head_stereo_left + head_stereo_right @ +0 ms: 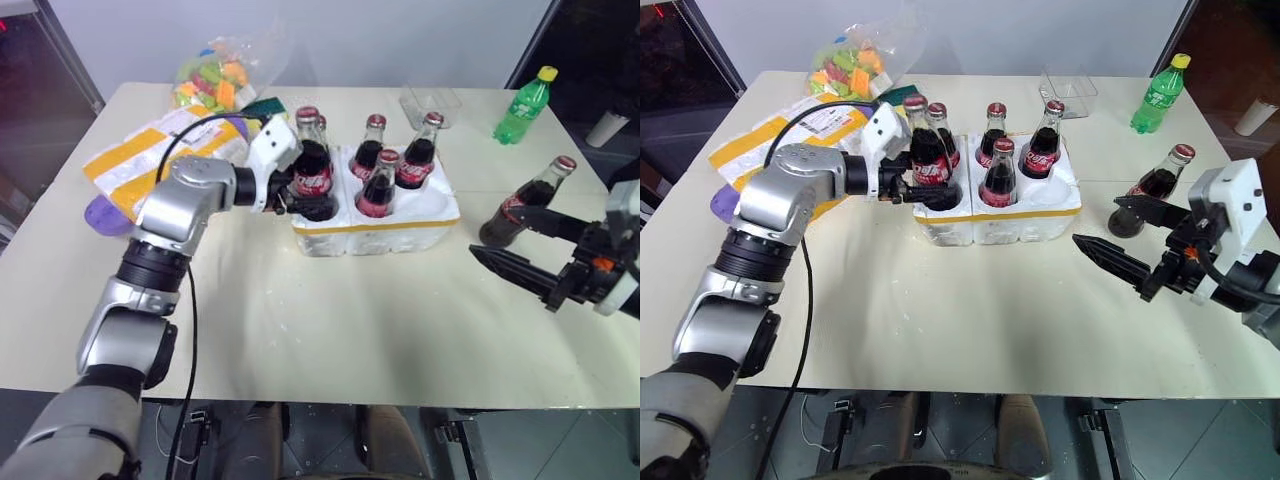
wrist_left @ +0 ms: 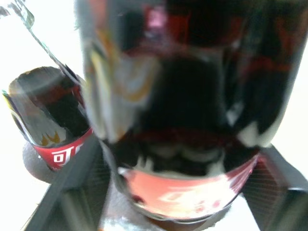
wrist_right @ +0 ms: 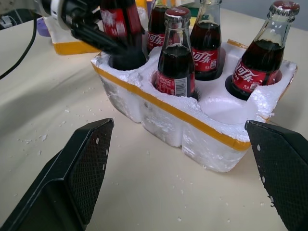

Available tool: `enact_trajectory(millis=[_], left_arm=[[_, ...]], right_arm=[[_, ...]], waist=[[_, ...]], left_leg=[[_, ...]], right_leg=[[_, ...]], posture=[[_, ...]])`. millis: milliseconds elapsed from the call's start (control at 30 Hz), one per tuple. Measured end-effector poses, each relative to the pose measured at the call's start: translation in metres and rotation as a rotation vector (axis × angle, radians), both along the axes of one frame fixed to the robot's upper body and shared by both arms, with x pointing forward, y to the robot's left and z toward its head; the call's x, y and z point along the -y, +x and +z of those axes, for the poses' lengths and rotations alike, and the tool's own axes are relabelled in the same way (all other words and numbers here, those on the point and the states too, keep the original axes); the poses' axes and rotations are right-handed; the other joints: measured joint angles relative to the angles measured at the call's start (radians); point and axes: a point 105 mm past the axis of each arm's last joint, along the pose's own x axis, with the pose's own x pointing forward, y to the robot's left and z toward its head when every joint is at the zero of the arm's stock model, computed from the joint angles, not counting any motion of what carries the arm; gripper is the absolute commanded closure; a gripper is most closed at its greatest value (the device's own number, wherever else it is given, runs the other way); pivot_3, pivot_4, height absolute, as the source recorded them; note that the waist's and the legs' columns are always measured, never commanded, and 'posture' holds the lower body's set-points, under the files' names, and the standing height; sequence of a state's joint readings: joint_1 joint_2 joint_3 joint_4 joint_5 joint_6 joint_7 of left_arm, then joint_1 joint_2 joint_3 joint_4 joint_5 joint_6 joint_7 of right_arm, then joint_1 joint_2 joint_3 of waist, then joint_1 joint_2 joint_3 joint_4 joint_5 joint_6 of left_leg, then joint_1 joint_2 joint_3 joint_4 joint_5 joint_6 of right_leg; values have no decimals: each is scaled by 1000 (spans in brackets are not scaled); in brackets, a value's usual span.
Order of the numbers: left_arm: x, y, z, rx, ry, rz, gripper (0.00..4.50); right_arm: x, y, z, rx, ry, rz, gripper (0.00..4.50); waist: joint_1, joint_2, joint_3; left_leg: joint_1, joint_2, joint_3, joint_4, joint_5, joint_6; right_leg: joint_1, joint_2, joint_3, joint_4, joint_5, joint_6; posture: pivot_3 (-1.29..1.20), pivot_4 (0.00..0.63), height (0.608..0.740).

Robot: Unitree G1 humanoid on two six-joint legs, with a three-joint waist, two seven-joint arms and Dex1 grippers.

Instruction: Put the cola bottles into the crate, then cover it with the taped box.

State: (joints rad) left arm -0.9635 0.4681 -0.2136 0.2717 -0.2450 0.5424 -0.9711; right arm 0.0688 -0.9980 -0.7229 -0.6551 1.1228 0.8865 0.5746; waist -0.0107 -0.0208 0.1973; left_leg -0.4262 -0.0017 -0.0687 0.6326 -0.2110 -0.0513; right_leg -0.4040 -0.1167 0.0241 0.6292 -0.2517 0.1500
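The crate [image 1: 375,230] is seen in the middle of the bench [image 1: 330,330], a little above the centre of the left eye view; it is a white foam tray with a thin yellow band around its side. Four cola bottles [image 1: 378,185] are stood in its wells, and a fifth is raised at the front left well, between the left hand's fingers; one empty well is seen at the crate's right front corner. A sixth cola bottle [image 1: 527,202] is stood on the bench at the right of the frame, apart from the crate.

The left hand [image 1: 300,200] is seen at the crate's left end, around the front left bottle [image 1: 312,160]; its black fingers [image 2: 72,183] are spread on both sides of that bottle's base, and it cannot be told whether the glass is touched. The right hand [image 1: 525,250] is held high over the bench at the right edge of the frame, with its fingers [image 3: 82,163] wide apart and nothing between them; it is pointed toward the crate, just beside the lone bottle.

The taped box [image 1: 150,160] is laid at the upper left, behind the left arm. A green bottle [image 1: 523,105] with a yellow cap is stood at the upper right; a clear tub [image 1: 431,103] is next to it; a bag of coloured things [image 1: 215,75] is at the top.
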Motion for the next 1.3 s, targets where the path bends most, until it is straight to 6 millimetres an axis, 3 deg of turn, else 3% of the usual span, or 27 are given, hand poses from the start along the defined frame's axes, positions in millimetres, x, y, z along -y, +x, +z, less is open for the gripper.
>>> enact_trajectory(millis=[167, 300, 400, 500, 633, 800, 1000, 1300], left_arm=[[9, -2, -7, -22, -29, -14, 80], [-4, -10, -4, -67, -87, -7, 80], [-33, -33, 31, -71, -195, -43, 80], [-49, -65, 62, -56, -248, -126, 80], [-50, -106, 59, -117, -217, -264, 80], [-38, -125, 48, -136, -175, -331, 80], [-29, -124, 36, -144, -171, -325, 80], [-22, -122, 38, -107, -189, -316, 80]], right_arm=[[6, 5, -4, 15, -20, -54, 0], [30, 12, -23, -11, -44, -207, 0], [56, 13, -39, -30, -20, -354, 0], [77, 16, -43, -17, -7, -467, 0], [110, 31, -52, -28, 29, -618, 0], [113, 57, -54, -29, 63, -615, 0], [106, 82, -61, -48, 79, -569, 0], [101, 118, -70, -73, 137, -541, 0]], waist=[[1, 0, 0], [-3, 0, 0], [-5, 1, 0], [-3, 2, -1], [-2, 2, -1], [-3, 2, -1], [-3, 2, -1], [-8, 2, -1]], left_leg=[[0, 0, 0, 0, 0, 0], [0, 0, 0, 0, 0, 0], [0, 0, 0, -1, 0, 0], [2, 0, 0, 0, 0, 0], [6, 0, 1, 0, 0, 0], [8, 0, 1, 0, 0, 0], [8, 0, 1, -1, 0, 0], [9, 0, 2, -1, 0, 0]], right_leg=[[0, 0, 0, 0, 0, 0], [0, 0, 0, 0, 0, 0], [-1, 0, 0, 1, 0, -1], [1, 0, 0, 1, 0, -1], [6, 0, 1, 0, -3, -5], [8, 0, 1, 0, -3, -5], [7, 0, 1, 0, -2, -4], [7, 0, 2, 0, -2, -3]], posture=[[0, 150, 739], [0, 150, 739], [0, 150, 739], [0, 150, 739], [0, 150, 739], [0, 150, 739], [0, 150, 739], [0, 150, 739]])
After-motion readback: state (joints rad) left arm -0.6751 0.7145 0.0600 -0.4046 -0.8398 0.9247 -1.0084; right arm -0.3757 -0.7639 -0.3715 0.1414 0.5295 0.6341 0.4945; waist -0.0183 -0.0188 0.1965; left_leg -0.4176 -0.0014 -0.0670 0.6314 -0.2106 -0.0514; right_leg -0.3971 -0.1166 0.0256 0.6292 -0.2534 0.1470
